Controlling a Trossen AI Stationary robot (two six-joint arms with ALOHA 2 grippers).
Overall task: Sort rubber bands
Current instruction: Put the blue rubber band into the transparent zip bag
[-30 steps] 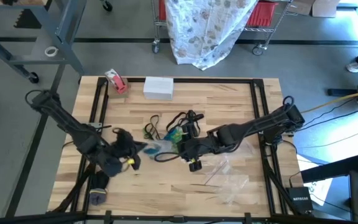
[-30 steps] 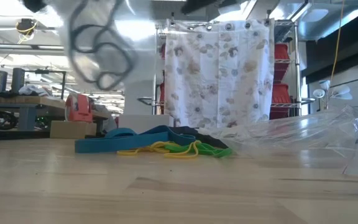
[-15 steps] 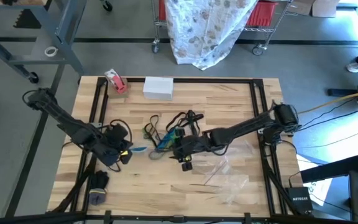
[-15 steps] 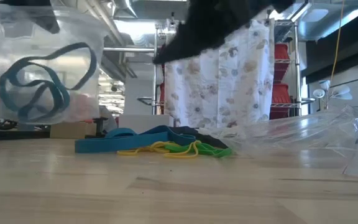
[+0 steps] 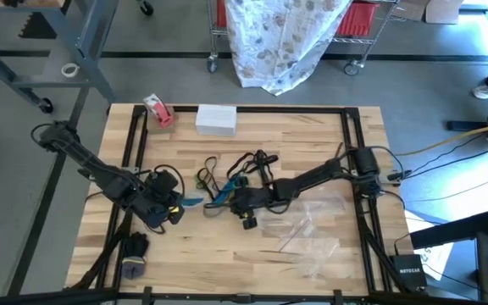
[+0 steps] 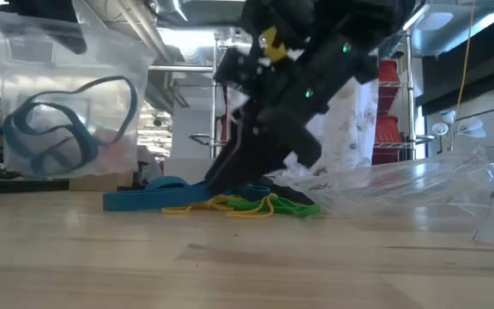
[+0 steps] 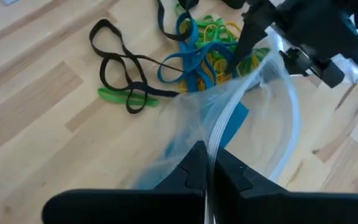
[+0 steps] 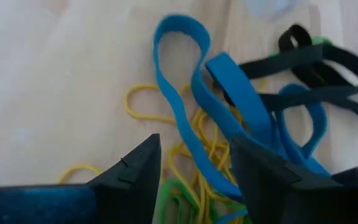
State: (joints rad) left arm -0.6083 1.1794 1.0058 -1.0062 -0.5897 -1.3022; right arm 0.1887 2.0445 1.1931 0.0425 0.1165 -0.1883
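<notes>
Low view, nearest: bare wooden tabletop [image 6: 230, 266], with crumpled clear plastic bags [image 6: 453, 193] lying flat toward the right arm's side. Behind this, the pile of rubber bands [image 6: 221, 199] rests on the wood near the table's middle: a wide blue band [image 8: 194, 93] looped over thin yellow bands [image 8: 143, 102], green bands [image 6: 277, 206] beside them, and black bands [image 7: 120, 65] spread toward the left arm's side. The right gripper [image 8: 194, 171] is lowered onto the pile, its two fingers spread apart, with blue and yellow bands lying between them; nothing is pinched. The left gripper [image 7: 207, 168], just beside the pile in the high view, has its fingers pressed together on the edge of a clear bag [image 6: 71, 103], which hangs above the table and contains blue bands. Farther back, at the far edge, sit a white box [image 5: 216, 119] and a red-and-white tape roll [image 5: 158, 110].
</notes>
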